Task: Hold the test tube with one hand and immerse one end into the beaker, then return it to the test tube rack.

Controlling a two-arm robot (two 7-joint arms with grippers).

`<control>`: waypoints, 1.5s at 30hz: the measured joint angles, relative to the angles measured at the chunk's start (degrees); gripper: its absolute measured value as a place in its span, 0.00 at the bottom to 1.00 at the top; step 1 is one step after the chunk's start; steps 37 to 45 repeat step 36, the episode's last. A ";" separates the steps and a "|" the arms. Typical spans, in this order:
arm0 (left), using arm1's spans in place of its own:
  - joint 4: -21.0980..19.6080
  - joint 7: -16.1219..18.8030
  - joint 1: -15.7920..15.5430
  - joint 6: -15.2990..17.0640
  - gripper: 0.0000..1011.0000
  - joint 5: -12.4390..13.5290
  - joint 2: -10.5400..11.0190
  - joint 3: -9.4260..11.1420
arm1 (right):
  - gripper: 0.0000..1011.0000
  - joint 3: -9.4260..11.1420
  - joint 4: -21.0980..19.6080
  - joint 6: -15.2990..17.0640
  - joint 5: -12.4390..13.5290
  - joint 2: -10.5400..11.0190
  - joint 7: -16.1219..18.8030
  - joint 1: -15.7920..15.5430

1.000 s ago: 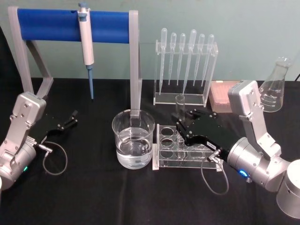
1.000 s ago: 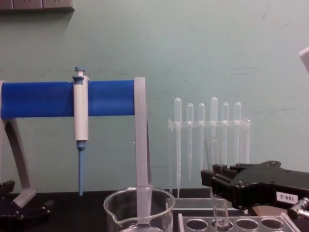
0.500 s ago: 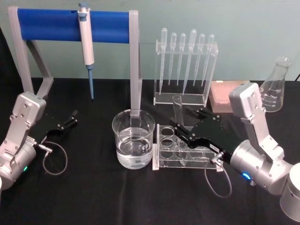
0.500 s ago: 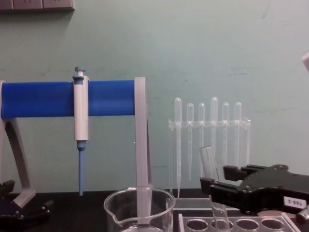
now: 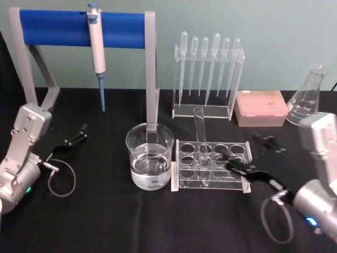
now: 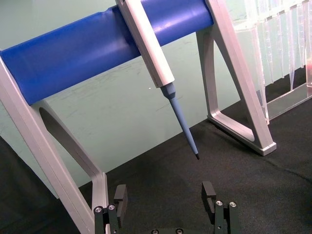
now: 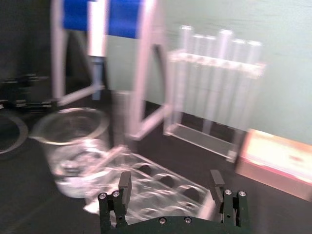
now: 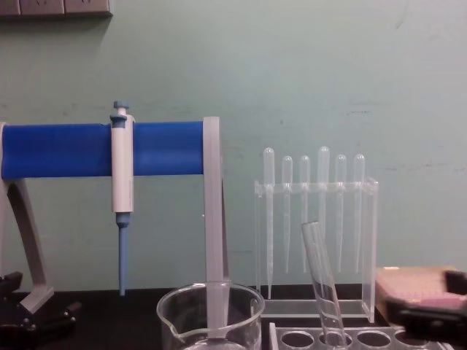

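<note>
- Left gripper point(image 5: 80, 133): black, on a silver arm at the table's left edge, resting on the black cloth, its fingers point(image 6: 120, 198) spread wide and holding nothing; bare cloth lies between it and the beaker.
- Blue-barred stand with grey legs point(image 5: 79, 27): carries the white-and-blue pipettor point(image 5: 96, 50) hanging tip down, behind the beaker; the chest view cuts off its left end.
- Wide clear glass beaker with a flared rim point(image 5: 150, 156): part-filled with clear liquid, just beside the left end of the clear plastic tube rack point(image 5: 210, 167); only its upper rim shows in the chest view.
- Clear straight glass test tube point(image 5: 200, 139): stands in the rack's second hole from the left, leaning toward the left at its open rim, touched by no gripper.
- Clear stand of thin bulb-topped pipettes point(image 5: 208, 74): behind the rack, well apart from it.
- Right gripper point(image 5: 247, 171): black, blurred, low at the rack's right end, apart from the tube; in the right wrist view its fingers point(image 7: 125, 187) stand wide apart and empty.
- Pink box point(image 5: 260, 107) and clear conical flask point(image 5: 307, 96): at the table's far right.
</note>
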 joint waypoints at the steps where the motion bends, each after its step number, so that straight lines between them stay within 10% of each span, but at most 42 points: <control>1: 0.00 0.00 0.00 0.00 0.99 0.00 0.00 0.00 | 0.99 1.42 0.59 -0.32 0.27 -0.24 -0.60 -0.42; 9: 0.00 0.00 0.00 0.00 0.99 0.00 0.00 0.00 | 0.99 6.12 6.90 -3.07 -1.82 -3.93 -7.20 0.90; 19: 0.00 0.00 0.00 0.00 0.99 0.00 0.00 0.00 | 0.99 6.04 15.73 -9.31 -6.47 -8.03 -10.99 3.76; 45: 0.00 0.00 0.00 0.00 0.99 0.00 0.00 0.00 | 0.99 5.75 15.87 -9.16 -7.56 -8.17 -10.60 3.91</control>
